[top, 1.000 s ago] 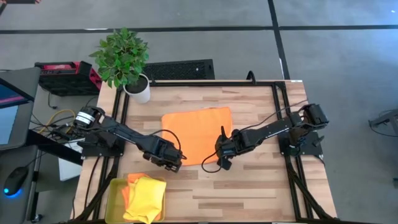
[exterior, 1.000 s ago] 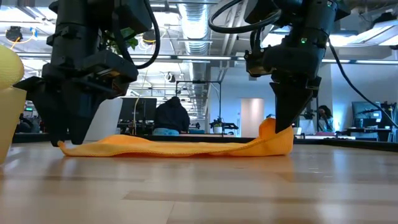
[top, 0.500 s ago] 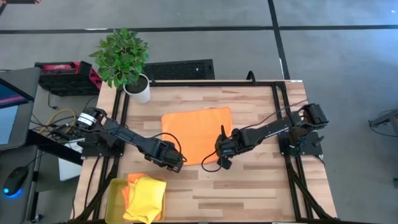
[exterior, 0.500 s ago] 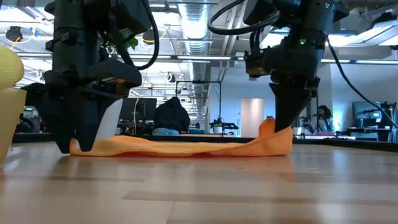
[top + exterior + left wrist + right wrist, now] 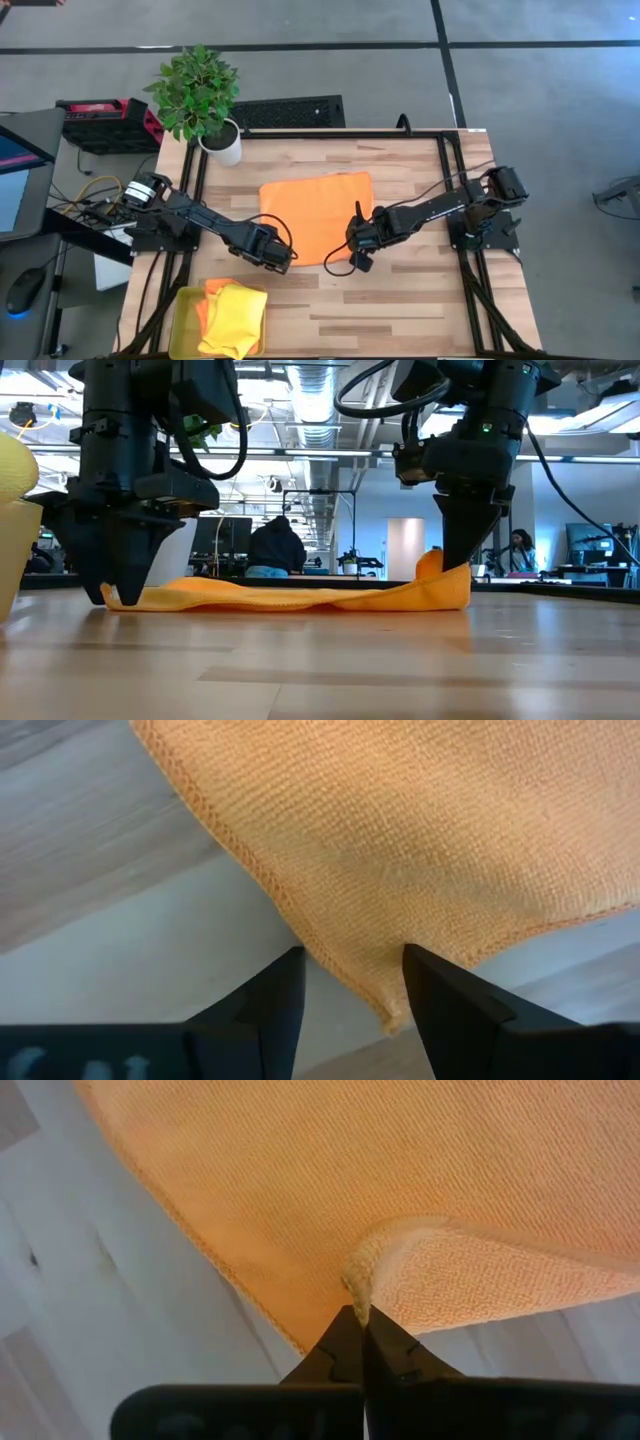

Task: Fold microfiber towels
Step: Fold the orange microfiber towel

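1. Orange towel [image 5: 318, 214] — spread flat on the table [image 5: 420, 300], mid-table, one near corner raised.
2. Right gripper [image 5: 357, 243] — closed, pinching that raised corner.
3. Left gripper [image 5: 285, 262] — fingers apart, straddling the other near corner on the table.
4. Tray [image 5: 184, 310] at the near left edge — holds a yellow towel [image 5: 234, 318] over another orange one [image 5: 214, 292].

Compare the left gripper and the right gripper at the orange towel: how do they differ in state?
The left gripper has its fingers apart, astride a near corner of the orange towel, which lies flat between them; the right gripper is shut, pinching the other near corner. The cloth at the right gripper is bunched and raised; at the left gripper it lies flat. Both point down at the table.
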